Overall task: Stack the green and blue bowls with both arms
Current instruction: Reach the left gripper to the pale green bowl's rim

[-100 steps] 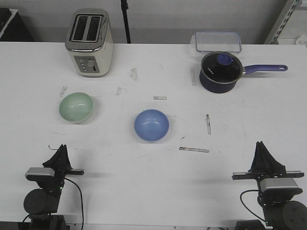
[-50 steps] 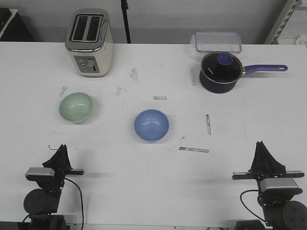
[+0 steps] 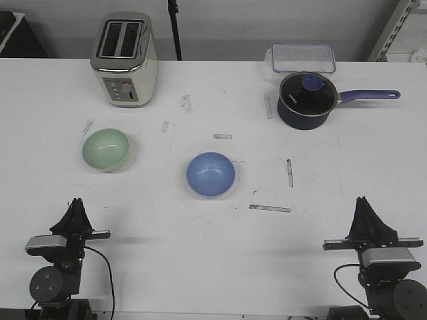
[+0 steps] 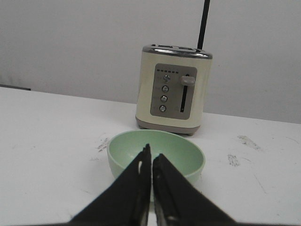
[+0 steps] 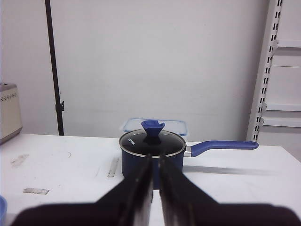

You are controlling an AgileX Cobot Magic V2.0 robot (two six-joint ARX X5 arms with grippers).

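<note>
The pale green bowl (image 3: 105, 149) sits on the left of the white table (image 3: 200, 253), and the blue bowl (image 3: 211, 174) sits near the middle, apart from it. Both are upright and empty. My left gripper (image 3: 75, 204) rests at the near left edge, shut and holding nothing. In the left wrist view its tips (image 4: 151, 151) point at the green bowl (image 4: 181, 150) just beyond them. My right gripper (image 3: 362, 201) is parked at the near right edge, also shut and empty (image 5: 155, 157). Only a sliver of the blue bowl (image 5: 1, 207) shows in the right wrist view.
A cream toaster (image 3: 125, 60) stands at the back left, behind the green bowl (image 4: 174, 89). A dark navy saucepan (image 3: 305, 100) with glass lid and purple handle sits back right (image 5: 134, 157), with a clear lidded container (image 3: 302, 57) behind it. Scuff marks dot the table.
My left gripper has shifted a little to the left and up. The right arm and both bowls have not moved.
</note>
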